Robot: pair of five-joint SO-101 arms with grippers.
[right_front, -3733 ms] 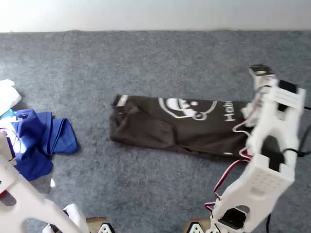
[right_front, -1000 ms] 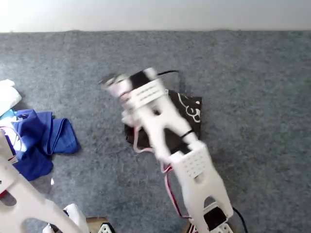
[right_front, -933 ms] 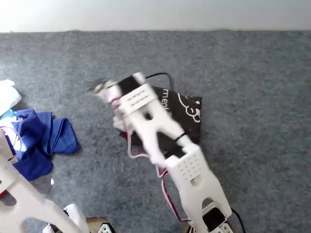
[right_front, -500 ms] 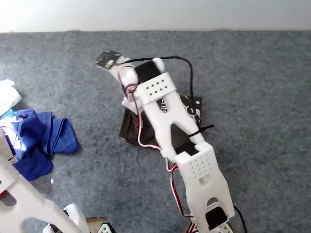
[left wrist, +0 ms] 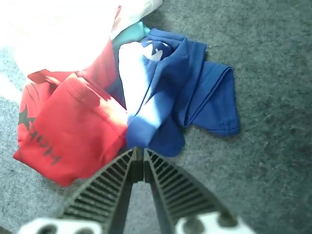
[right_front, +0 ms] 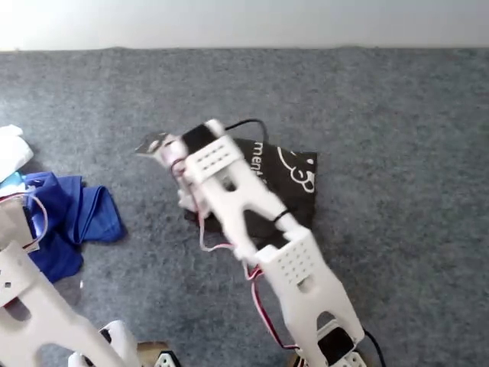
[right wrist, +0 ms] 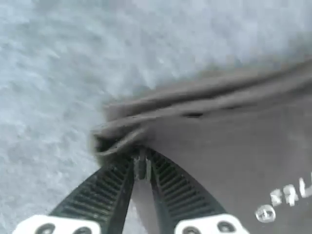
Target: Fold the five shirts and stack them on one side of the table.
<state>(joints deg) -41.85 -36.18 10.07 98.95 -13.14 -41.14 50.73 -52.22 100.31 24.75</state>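
Observation:
A dark brown shirt [right_front: 294,183] with white print lies folded over at the middle of the grey table. My right gripper [right_front: 186,202] sits at its left edge. In the right wrist view the gripper [right wrist: 141,165] is shut on the bunched edge of the dark shirt [right wrist: 234,146]. A loose pile lies at the table's left: a blue shirt [right_front: 76,214] and a white shirt [right_front: 11,149]. My left gripper [left wrist: 140,158] hovers shut over this pile, above the blue shirt [left wrist: 195,97], a red shirt [left wrist: 73,131] and a white shirt [left wrist: 63,34], and holds nothing.
A strip of teal cloth [left wrist: 134,31] peeks out between the white and blue shirts. The left arm's white link [right_front: 30,306] stands at the front left corner. Grey carpet-like table surface [right_front: 397,138] stretches to the right and back, up to a pale wall.
The dark shirt, stretched out long before, is now folded over to about half its length. The right arm carried its right end leftward, rose briefly, then came down at the left edge.

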